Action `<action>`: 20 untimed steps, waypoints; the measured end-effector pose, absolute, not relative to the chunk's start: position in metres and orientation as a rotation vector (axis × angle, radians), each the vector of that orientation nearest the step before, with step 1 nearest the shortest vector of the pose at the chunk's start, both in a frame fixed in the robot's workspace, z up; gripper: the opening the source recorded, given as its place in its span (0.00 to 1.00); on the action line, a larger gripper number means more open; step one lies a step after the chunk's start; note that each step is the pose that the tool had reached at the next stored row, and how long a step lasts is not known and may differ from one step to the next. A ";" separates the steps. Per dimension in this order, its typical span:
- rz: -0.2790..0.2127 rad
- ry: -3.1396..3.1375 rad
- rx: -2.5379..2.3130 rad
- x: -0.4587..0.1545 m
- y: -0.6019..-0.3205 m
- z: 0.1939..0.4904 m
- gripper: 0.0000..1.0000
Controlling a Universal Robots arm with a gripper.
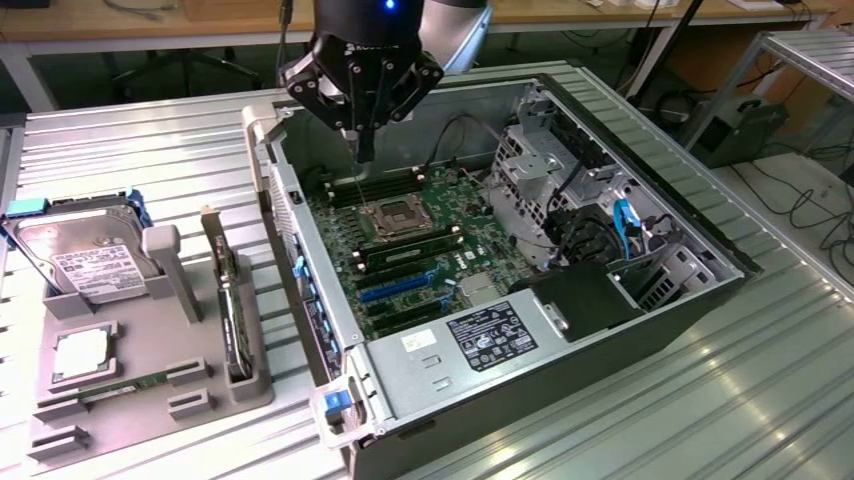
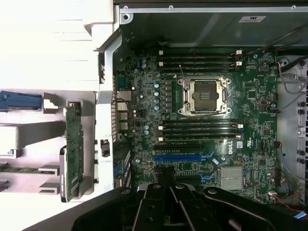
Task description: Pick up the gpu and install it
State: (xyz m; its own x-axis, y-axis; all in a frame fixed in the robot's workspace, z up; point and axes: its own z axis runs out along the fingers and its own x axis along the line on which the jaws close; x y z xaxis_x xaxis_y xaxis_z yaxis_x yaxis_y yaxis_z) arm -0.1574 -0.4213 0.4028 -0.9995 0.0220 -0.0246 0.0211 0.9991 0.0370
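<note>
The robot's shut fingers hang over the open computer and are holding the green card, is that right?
Not quite. The shut fingers do hang over the open computer, but they hold no card: the exterior view shows the gpu standing on edge in the grey holder beside it.

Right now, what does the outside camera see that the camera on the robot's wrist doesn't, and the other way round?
Exterior view extras: the power supply with its black label, and a blue cable. Wrist view extras: the metal ports along the motherboard's edge. Both share: the gpu standing on edge in the grey holder, the empty processor socket, and the shut gripper hanging over the motherboard.
</note>
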 end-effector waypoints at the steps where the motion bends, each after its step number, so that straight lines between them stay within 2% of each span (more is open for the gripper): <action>1: 0.057 3.116 0.034 -0.157 -0.421 0.403 0.11; 20: 0.057 3.116 0.034 -0.165 -0.421 0.403 0.11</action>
